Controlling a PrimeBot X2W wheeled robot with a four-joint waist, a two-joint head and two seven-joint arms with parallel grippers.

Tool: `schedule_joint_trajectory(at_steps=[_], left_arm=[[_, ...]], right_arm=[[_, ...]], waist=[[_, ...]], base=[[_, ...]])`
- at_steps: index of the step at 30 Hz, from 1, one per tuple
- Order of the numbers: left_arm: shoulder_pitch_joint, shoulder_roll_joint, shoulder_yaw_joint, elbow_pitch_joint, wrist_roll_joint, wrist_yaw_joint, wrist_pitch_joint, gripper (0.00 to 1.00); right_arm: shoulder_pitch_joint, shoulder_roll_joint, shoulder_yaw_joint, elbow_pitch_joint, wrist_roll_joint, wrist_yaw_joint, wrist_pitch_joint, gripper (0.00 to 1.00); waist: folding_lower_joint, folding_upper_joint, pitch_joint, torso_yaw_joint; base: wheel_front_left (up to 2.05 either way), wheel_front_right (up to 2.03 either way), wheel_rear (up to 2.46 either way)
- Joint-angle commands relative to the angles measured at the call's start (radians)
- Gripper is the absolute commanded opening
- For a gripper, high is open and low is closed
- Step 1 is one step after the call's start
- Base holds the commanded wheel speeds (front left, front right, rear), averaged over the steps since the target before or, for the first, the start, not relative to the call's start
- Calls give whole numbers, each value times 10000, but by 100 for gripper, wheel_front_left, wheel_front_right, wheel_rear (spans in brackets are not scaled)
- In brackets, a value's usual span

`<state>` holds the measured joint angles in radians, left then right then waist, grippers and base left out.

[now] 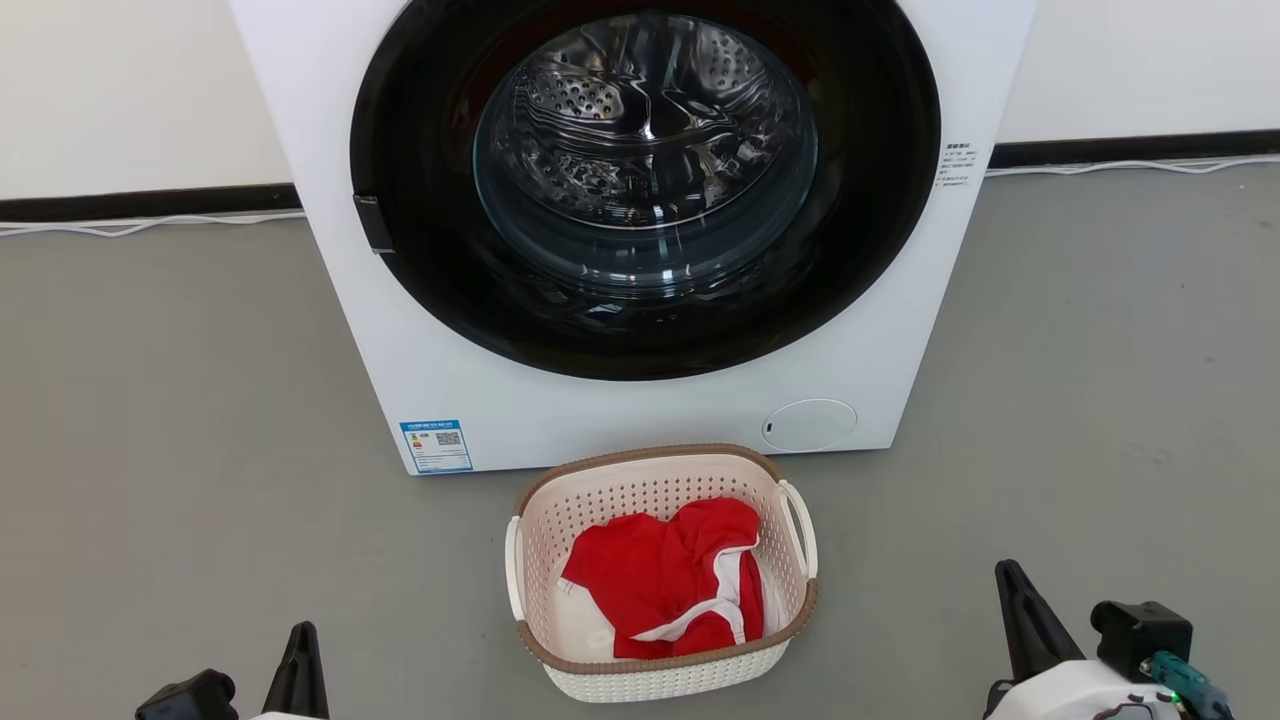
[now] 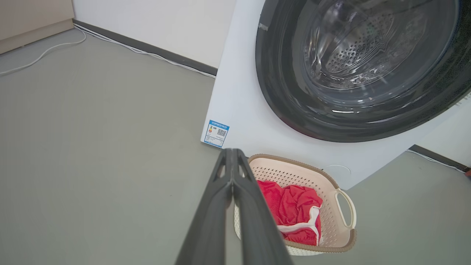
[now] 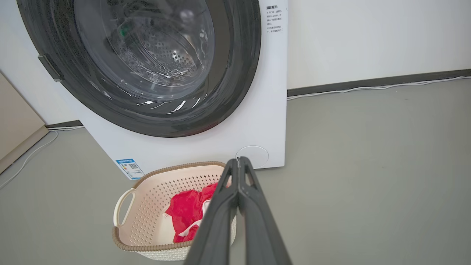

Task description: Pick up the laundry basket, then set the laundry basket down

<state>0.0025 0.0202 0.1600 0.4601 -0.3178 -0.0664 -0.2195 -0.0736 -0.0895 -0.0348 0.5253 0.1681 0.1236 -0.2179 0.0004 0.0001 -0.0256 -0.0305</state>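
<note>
Laundry basket (image 1: 645, 487) upright at lower centre, handles left and right — long axis unclear; left gripper (image 2: 232, 156), right gripper (image 3: 238, 162) pinched together.

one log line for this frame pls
phase: pre-grasp | laundry basket: on floor before washing machine, red garment inside | left gripper: shut, empty | right gripper: shut, empty

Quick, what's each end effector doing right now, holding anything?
Left end effector: closed, holding nothing, apart from the laundry basket.
Right end effector: closed, holding nothing.
</note>
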Motion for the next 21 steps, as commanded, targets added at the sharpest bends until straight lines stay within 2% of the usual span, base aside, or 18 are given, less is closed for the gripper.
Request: schedule_joint_trajectory(at_steps=[1, 21], left_arm=[[-382, 110, -4, -333, -380, -65, 52, 0], [-492, 143, -101, -657, -2509, -163, 589, 0]], right_arm=[[-348, -78, -69, -358, 458, 7, 104, 0], [-333, 2, -172, -791, 2828, 18, 629, 0]], waist=[[-3, -1, 13, 7], [-4, -1, 61, 57]], base=[[0, 0, 0], [0, 0, 0]])
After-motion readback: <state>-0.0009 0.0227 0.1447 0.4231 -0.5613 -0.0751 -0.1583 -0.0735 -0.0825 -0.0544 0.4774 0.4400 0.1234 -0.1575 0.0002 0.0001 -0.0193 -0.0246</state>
